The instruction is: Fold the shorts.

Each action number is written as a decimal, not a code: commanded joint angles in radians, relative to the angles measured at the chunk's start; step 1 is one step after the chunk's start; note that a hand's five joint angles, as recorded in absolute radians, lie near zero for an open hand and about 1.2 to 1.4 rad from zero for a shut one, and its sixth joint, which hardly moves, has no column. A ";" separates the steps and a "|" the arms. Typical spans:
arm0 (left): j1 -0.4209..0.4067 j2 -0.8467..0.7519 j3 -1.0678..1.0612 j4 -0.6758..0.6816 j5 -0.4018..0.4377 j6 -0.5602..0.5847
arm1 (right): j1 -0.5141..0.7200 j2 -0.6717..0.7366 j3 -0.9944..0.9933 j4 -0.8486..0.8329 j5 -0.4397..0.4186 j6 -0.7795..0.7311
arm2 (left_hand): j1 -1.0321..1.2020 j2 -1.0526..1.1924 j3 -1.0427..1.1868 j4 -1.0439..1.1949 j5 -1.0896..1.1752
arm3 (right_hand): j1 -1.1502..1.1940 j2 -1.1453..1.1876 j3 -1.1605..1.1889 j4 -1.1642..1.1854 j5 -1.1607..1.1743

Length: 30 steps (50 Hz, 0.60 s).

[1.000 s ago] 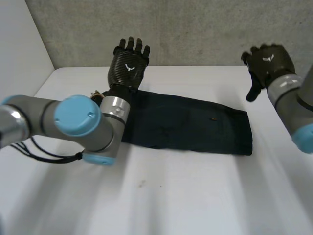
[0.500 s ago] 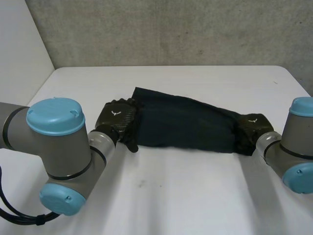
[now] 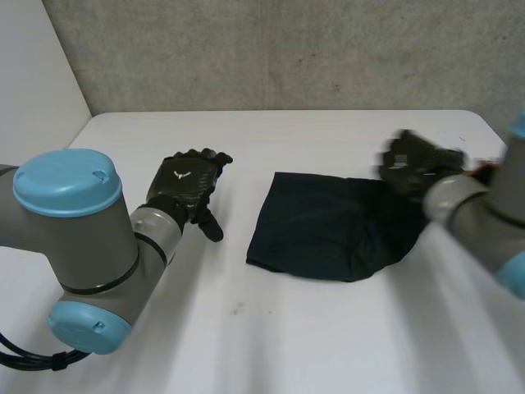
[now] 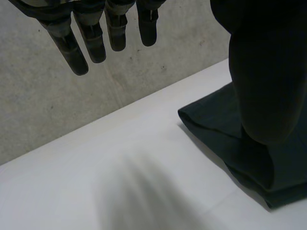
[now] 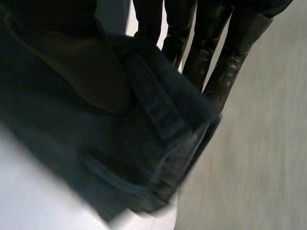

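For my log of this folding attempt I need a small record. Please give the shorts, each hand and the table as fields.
shorts: dark, doubled over, lying on the table
left hand: open, fingers straight, over bare table beside the shorts, not touching them
right hand: at the shorts' far right corner, cloth pinched between thumb and fingers
table: white

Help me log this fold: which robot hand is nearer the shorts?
Right. The right robot hand grips the shorts at their far right corner; the left robot hand is open over the table, apart from their left edge.
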<state>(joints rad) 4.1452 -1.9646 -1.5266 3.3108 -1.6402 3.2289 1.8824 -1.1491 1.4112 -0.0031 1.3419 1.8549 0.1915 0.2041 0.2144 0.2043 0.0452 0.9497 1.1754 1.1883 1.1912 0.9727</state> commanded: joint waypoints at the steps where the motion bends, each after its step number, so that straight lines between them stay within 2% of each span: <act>1: 0.000 0.016 0.035 0.004 -0.001 0.006 | 0.308 0.150 -0.112 0.002 -0.193 0.036 | 0.007 -0.005 -0.016 -0.005 -0.021 | 0.447 0.221 0.208 0.205 0.249; 6: 0.000 0.016 0.109 0.007 -0.027 0.006 | 0.340 0.253 -0.156 -0.001 -0.216 0.157 | 0.010 -0.002 -0.013 -0.003 -0.018 | 0.447 0.221 0.208 0.205 0.249; 7: 0.001 0.016 0.123 0.009 -0.033 0.008 | 0.343 0.261 -0.166 -0.002 -0.217 0.193 | 0.007 -0.005 -0.016 -0.005 -0.021 | 0.288 0.062 0.049 0.046 0.090; 8: 0.001 0.015 0.137 0.009 -0.038 0.008 | 0.337 0.264 -0.176 0.000 -0.217 0.273 | 0.007 -0.005 -0.016 -0.005 -0.021 | -0.092 -0.317 -0.330 -0.333 -0.289; 11: 0.003 0.001 0.198 0.007 -0.047 0.011 | 0.331 0.253 -0.181 -0.008 -0.219 0.429 | 0.010 -0.002 -0.013 -0.003 -0.018 | -0.459 -0.684 -0.697 -0.700 -0.656; 12: 0.001 0.000 0.213 0.007 -0.047 0.011 | 0.323 0.230 -0.182 -0.018 -0.210 0.551 | 0.010 -0.002 -0.013 -0.003 -0.018 | -0.634 -0.860 -0.873 -0.875 -0.831; 14: 0.000 -0.022 0.259 0.009 -0.041 0.012 | 0.310 0.186 -0.179 -0.020 -0.201 0.680 | 0.010 -0.002 -0.013 -0.003 -0.018 | -0.775 -1.001 -1.014 -1.017 -0.973; 19: -0.003 -0.086 0.342 0.007 -0.029 0.011 | 0.192 0.017 -0.147 -0.015 -0.114 1.066 | 0.019 0.006 -0.004 0.006 -0.009 | -0.775 -1.001 -1.014 -1.017 -0.973; 23: -0.028 -0.154 0.394 -0.011 0.006 0.006 | 0.127 0.002 -0.141 0.024 -0.060 1.228 | 0.031 0.018 0.008 0.018 0.003 | -0.775 -1.001 -1.014 -1.017 -0.973; 26: -0.066 -0.210 0.414 -0.040 0.062 0.002 | 0.109 0.006 -0.150 0.058 -0.053 1.245 | 0.043 0.030 0.020 0.030 0.014 | -0.775 -1.001 -1.014 -1.017 -0.973; 30: -0.094 -0.290 0.422 -0.068 0.086 0.002 | 0.087 0.080 -0.169 0.087 -0.049 1.204 | 0.045 0.033 0.023 0.033 0.017 | -0.775 -1.001 -1.014 -1.017 -0.973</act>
<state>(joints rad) 4.1012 -2.1379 -1.1297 3.2875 -1.6109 3.2341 2.0147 -1.1341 1.2612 0.0346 1.2708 3.0609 0.1951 0.2043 0.2144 0.2043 0.0453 0.2061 0.2272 0.2159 0.2386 0.0710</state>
